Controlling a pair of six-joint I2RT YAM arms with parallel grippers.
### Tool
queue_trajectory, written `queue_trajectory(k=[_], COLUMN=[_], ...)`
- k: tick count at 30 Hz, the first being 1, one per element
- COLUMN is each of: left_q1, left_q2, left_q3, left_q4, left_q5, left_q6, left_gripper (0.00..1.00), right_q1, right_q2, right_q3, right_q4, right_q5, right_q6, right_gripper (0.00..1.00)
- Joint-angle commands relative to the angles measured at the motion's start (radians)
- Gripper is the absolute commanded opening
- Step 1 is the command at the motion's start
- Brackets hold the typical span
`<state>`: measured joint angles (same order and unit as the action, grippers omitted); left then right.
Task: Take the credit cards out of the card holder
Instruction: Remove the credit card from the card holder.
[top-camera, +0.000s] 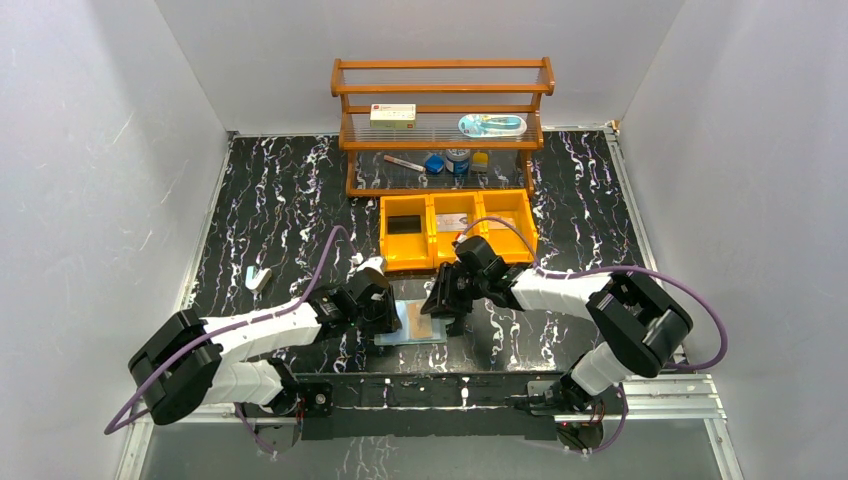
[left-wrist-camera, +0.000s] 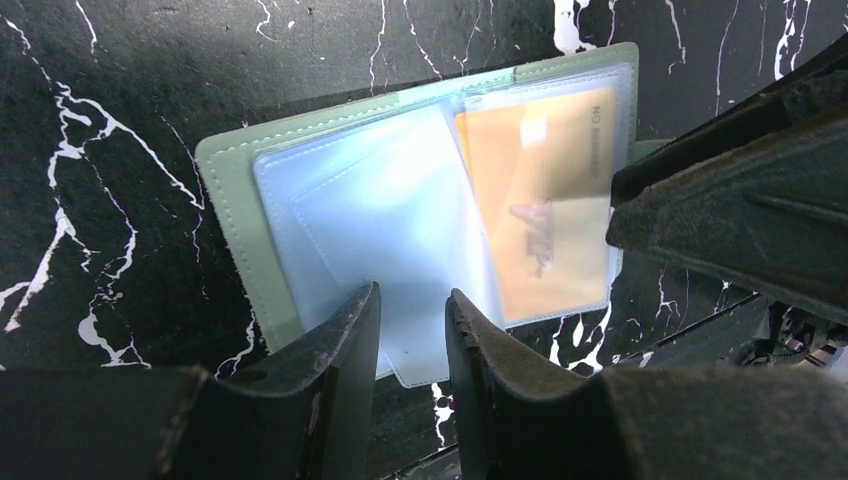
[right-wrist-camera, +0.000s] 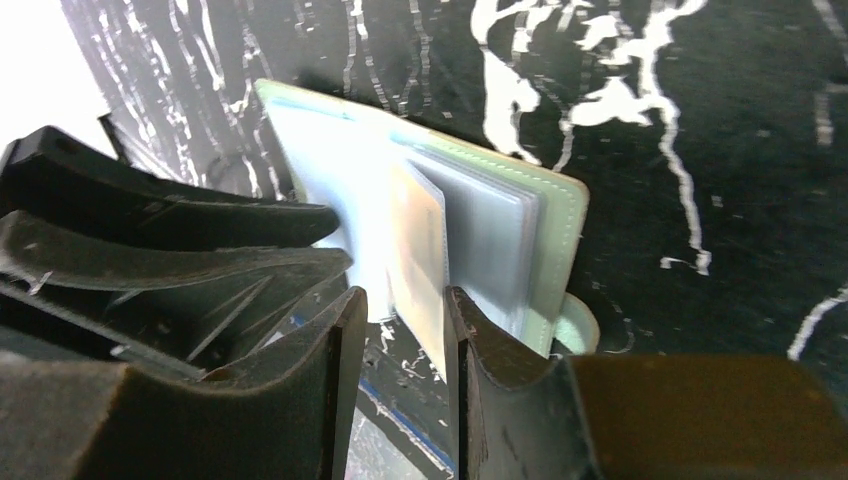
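The sage-green card holder (top-camera: 412, 332) lies open on the black marbled table between my two grippers. In the left wrist view its green cover (left-wrist-camera: 230, 210) frames pale clear pockets, and an orange-tan credit card (left-wrist-camera: 540, 190) sits in the right-hand pocket. My left gripper (left-wrist-camera: 412, 300) hovers over the near edge of a clear pocket page, jaws narrowly apart and holding nothing. My right gripper (right-wrist-camera: 405, 297) is open at the card holder's (right-wrist-camera: 560, 230) other side. The page with the orange card (right-wrist-camera: 420, 250) stands edge-on between its jaws, against the right finger. Other cards are not visible.
An orange three-compartment bin (top-camera: 458, 230) stands just behind the grippers, with a wooden shelf (top-camera: 440, 120) of small items beyond it. A small white object (top-camera: 259, 278) lies on the table to the left. Grey walls close in both sides.
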<state>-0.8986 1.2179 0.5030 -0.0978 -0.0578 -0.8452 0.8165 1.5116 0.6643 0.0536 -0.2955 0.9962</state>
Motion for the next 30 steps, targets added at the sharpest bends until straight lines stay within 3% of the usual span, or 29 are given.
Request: queue_trajectory(k=[1, 10, 20, 30], left_q1=[-0.004, -0.004, -0.003, -0.004], left_q2=[-0.004, -0.073, -0.158, -0.254], left_q3=[-0.021, -0.025, -0.010, -0.004], left_q4=[-0.032, -0.079, -0.224, -0.355], left_q5=[0.007, -0.034, -0.175, -0.276], left_q6=[-0.003, -0.023, -0.080, -0.150], left_gripper=[0.29, 0.27, 0.27, 0.27], right_q1=[0.021, 0.046, 0.117, 0.150], right_q2=[-0.012, 0.032, 0.173, 0.217], right_q3=[0.067, 0.115, 0.234, 0.280], right_q4=[0.103, 0.120, 0.104, 0.139], right_q5=[-0.100, -0.077, -0.075, -0.093], right_q6=[-0.001, 0.005, 0.002, 0.025], right_gripper=[0.42, 0.42, 0.42, 0.38])
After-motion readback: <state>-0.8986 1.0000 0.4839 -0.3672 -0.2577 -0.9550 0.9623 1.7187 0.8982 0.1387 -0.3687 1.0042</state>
